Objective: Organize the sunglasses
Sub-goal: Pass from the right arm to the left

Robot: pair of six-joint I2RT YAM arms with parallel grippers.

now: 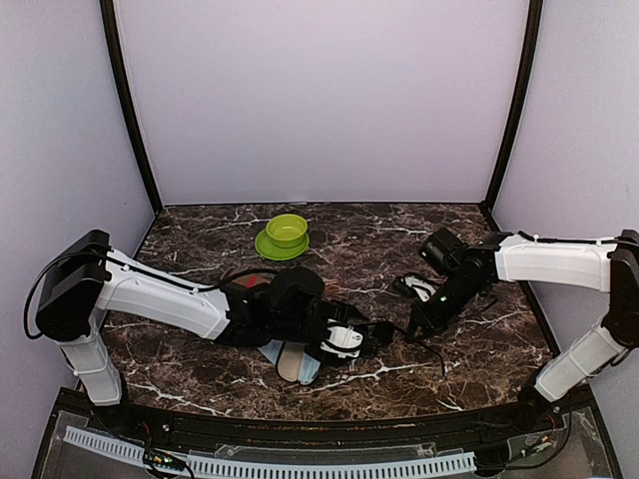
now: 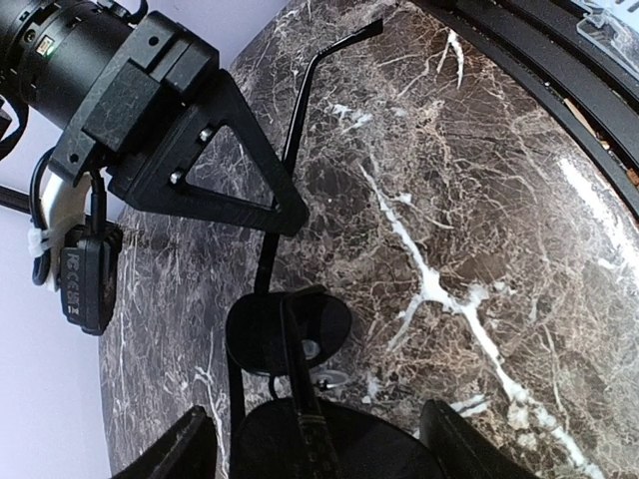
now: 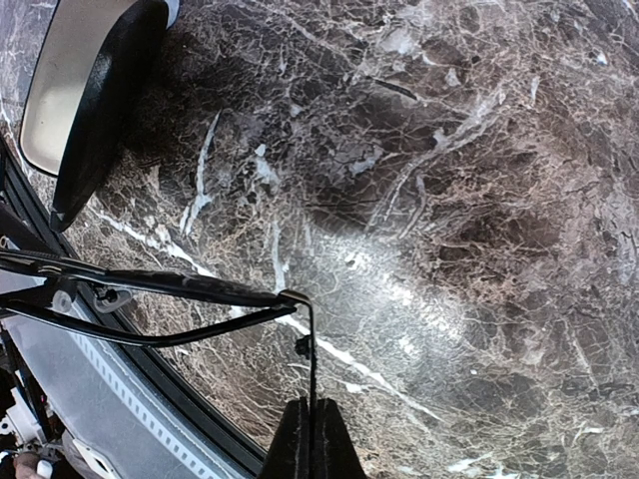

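Note:
Between my two grippers hangs a pair of black wire-frame sunglasses (image 1: 387, 329) with dark lenses (image 2: 262, 334), just above the marble table (image 1: 469, 249). My right gripper (image 3: 312, 407) is shut on a thin wire part of the frame beside the hinge, and the lens front runs off to the left. My left gripper (image 2: 318, 419) is open, a finger (image 2: 459, 444) on either side of the nearer lens. I cannot tell if they touch it. One temple (image 2: 300, 110) reaches past the right gripper's finger (image 2: 225, 165). In the top view my left gripper (image 1: 364, 334) faces my right gripper (image 1: 412, 329).
A green bowl (image 1: 287, 232) on a green plate stands at the back centre. A beige oblong case (image 1: 293, 361) on something light blue lies under my left wrist; the case (image 3: 70, 90) also shows upper left in the right wrist view. A red item (image 1: 255, 282) sits behind the left arm.

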